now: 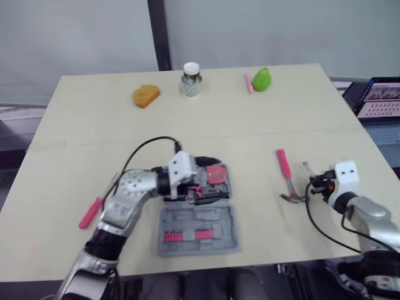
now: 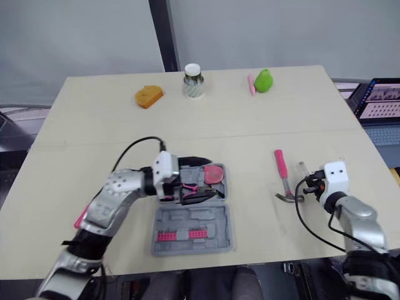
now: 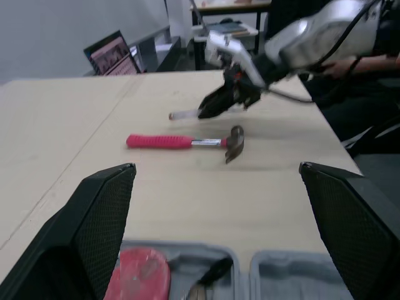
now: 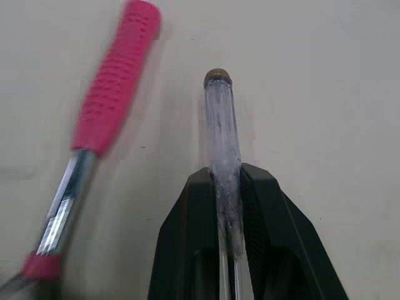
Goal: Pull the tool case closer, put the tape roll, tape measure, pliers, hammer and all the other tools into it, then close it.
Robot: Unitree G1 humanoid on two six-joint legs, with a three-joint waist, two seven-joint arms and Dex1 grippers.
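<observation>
Beige table [image 1: 250,119]; left fingers [image 3: 94,231] wide apart over tool case [image 1: 200,234], right fingers [image 4: 187,250] tight on clear-handled tool [image 4: 222,144].

White-lidded jar [image 1: 191,80] and green object [image 1: 262,79] sit at the table's [image 1: 94,125] far edge.
</observation>
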